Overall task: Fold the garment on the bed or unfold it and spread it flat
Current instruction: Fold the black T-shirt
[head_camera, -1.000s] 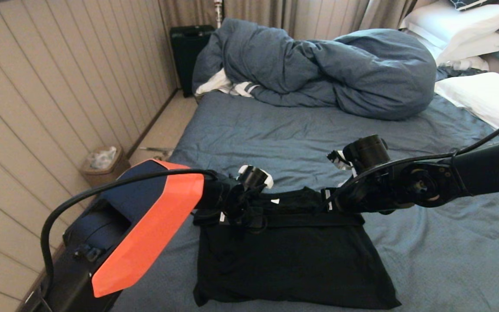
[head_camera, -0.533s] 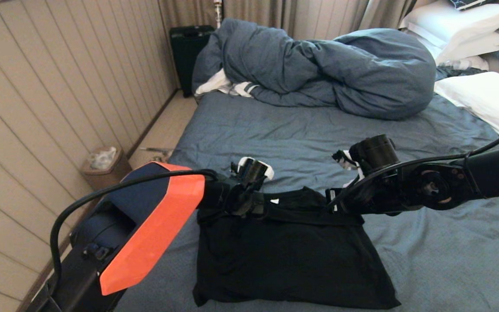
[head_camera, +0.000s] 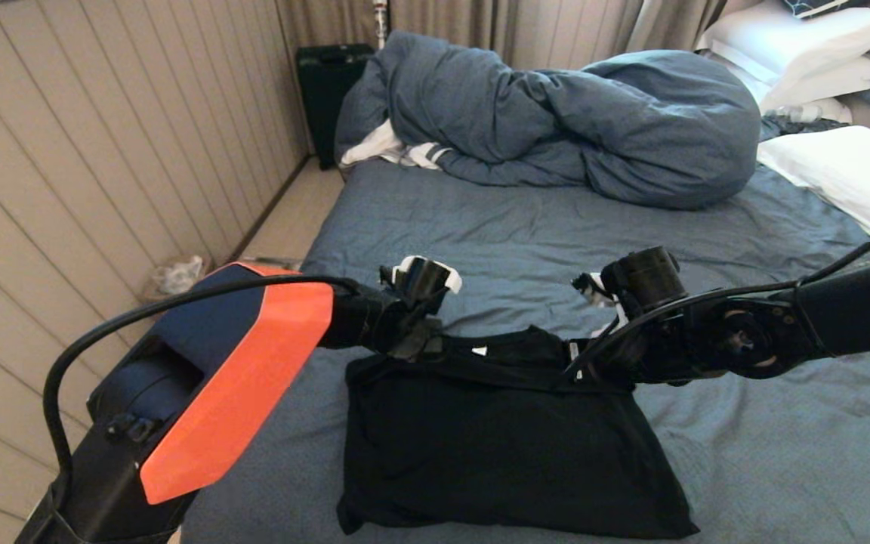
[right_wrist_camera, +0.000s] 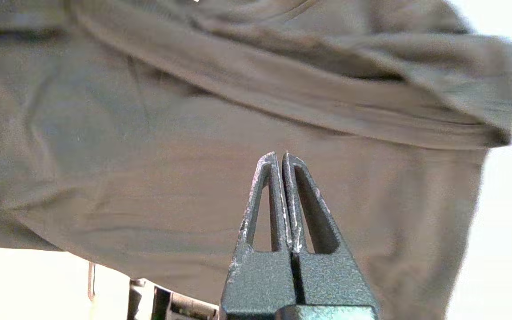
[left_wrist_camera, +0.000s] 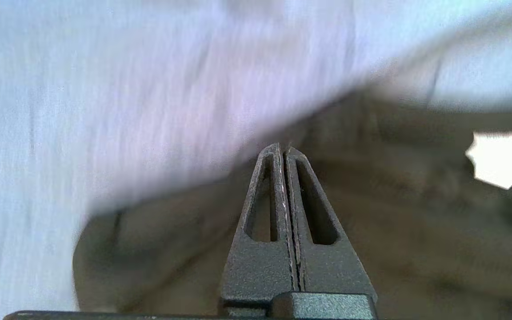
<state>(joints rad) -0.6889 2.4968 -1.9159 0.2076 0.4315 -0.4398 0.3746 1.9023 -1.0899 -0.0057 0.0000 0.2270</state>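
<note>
Black garment (head_camera: 510, 453) folded – flat on wrinkled blue-grey bed (head_camera: 518, 227)

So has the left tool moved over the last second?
Yes. The left tool has shifted up and left, away from the garment toward the wall.

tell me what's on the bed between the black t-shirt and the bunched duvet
Only bare, wrinkled sheet lies between the t-shirt and the duvet, as the head view shows.
</note>
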